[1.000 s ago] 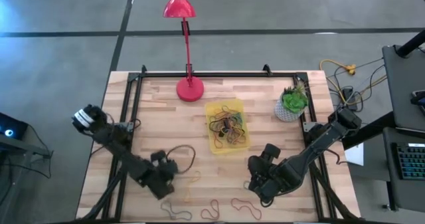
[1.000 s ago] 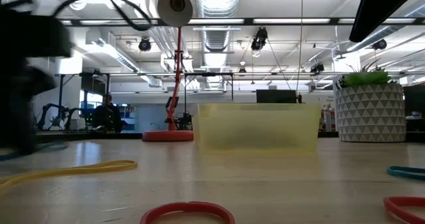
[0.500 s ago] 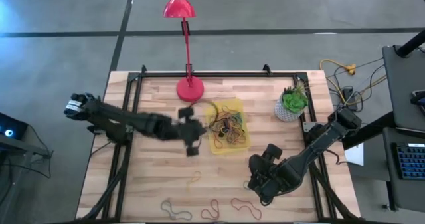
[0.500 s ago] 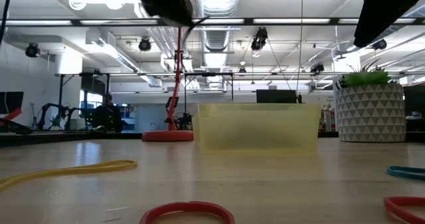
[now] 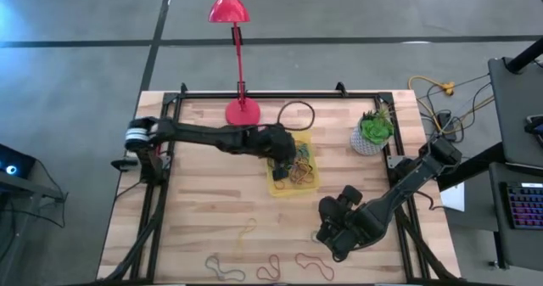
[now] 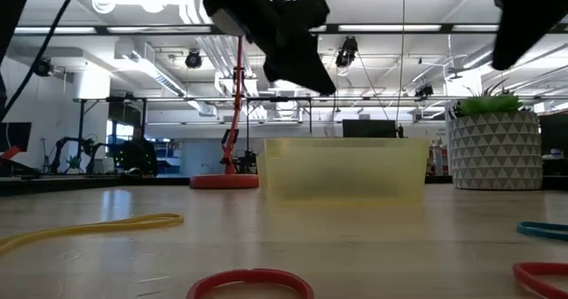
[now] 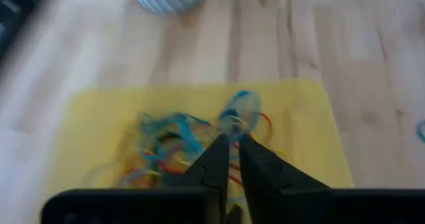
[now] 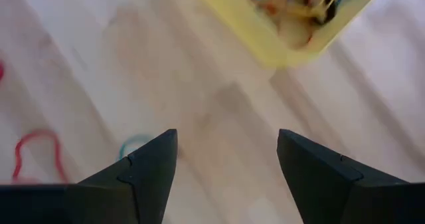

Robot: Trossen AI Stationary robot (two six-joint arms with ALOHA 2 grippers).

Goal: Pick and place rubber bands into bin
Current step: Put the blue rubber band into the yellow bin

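Note:
The bin (image 5: 291, 163), a shallow yellow tray, stands mid-table with several coloured rubber bands (image 5: 293, 167) heaped inside. My left gripper (image 5: 287, 147) hangs over the bin's left part, its fingers shut on a blue rubber band (image 7: 239, 111); below it the bin (image 7: 86, 124) shows with the heap. My right gripper (image 5: 327, 232) hovers open over the near right of the table, with nothing between its fingers (image 8: 226, 151). Loose bands lie flat on the wood: a yellow one (image 5: 246, 232), a grey-blue one (image 5: 222, 270), two red ones (image 5: 271, 268). My left gripper pinches the blue rubber band's near end (image 7: 234, 125) between its two fingertips (image 7: 219, 147). The fingers slant down from the table's left side. The band's loop sticks out beyond the tips, lifted clear above the bin.
A red lamp's round base (image 5: 243, 114) stands just behind the bin, and a white pot with a green plant (image 5: 373, 133) to its right. A blue band (image 8: 136, 145) and a red one (image 8: 40, 154) lie under my right gripper. A dark frame (image 5: 254, 93) edges the table.
My left gripper has swung from the table's near left part up and toward the far right, ending over the bin, and it has turned about on the way. My right gripper has kept its place.

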